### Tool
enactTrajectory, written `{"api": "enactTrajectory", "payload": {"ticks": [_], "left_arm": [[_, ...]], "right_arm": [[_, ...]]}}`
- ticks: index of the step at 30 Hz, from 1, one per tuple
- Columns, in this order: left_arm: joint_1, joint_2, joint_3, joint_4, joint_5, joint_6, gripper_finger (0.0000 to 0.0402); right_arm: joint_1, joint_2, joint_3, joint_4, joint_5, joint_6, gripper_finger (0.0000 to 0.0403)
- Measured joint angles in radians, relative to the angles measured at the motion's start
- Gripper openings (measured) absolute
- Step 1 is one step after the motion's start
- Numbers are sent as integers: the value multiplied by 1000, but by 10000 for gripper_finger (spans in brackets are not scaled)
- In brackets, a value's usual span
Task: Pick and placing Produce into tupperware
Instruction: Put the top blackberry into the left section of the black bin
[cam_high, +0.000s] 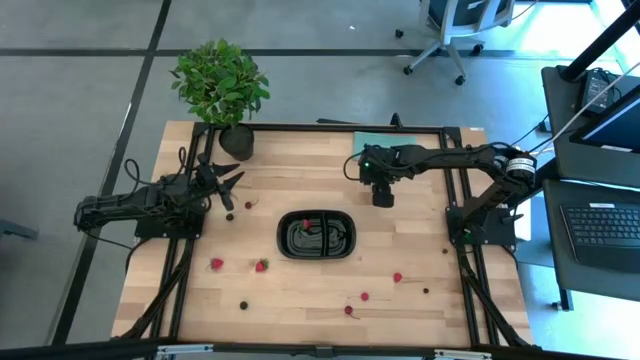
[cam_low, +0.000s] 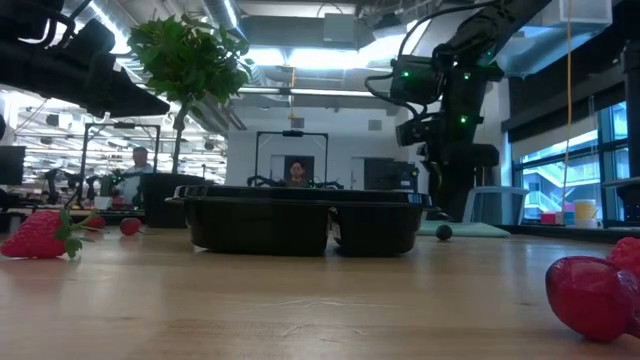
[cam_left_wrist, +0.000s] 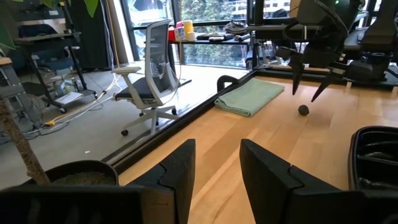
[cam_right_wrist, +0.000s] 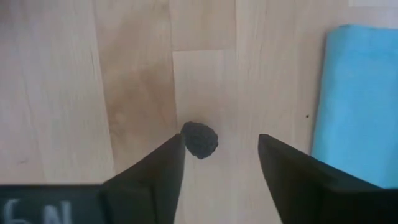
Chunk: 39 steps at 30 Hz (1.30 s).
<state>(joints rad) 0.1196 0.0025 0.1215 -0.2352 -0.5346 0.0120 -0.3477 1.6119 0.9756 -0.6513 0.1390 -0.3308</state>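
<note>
Right gripper (cam_right_wrist: 221, 155) hangs right of frame centre, fingers spread around a dark berry (cam_right_wrist: 199, 139) — not pinching; left gripper (cam_left_wrist: 217, 165) sits parted, empty, frame left.

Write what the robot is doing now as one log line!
right pincer: open over dark berry | left pincer: waits near plant pot | tray: some fruit inside
</note>
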Motion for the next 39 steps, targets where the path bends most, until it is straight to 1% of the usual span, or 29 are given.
{"api": "enactTrajectory", "payload": {"ticks": [4, 7, 20, 26, 32, 39], "left_arm": [[0, 0, 0, 0, -1, 0, 120], [0, 0, 0, 0, -1, 0, 120], [0, 0, 0, 0, -1, 0, 120], [0, 0, 0, 0, -1, 0, 120], [0, 0, 0, 0, -1, 0, 120], [0, 0, 0, 0, -1, 0, 120]], "right_arm": [[0, 0, 0, 7, 0, 4, 242], [0, 0, 0, 7, 0, 6, 252], [-3, 0, 0, 10, -1, 15, 255], [-10, 1, 0, 31, -35, 25, 255], [-39, 52, 0, 27, -35, 59, 255], [-45, 112, 0, 26, -36, 38, 255]]}}
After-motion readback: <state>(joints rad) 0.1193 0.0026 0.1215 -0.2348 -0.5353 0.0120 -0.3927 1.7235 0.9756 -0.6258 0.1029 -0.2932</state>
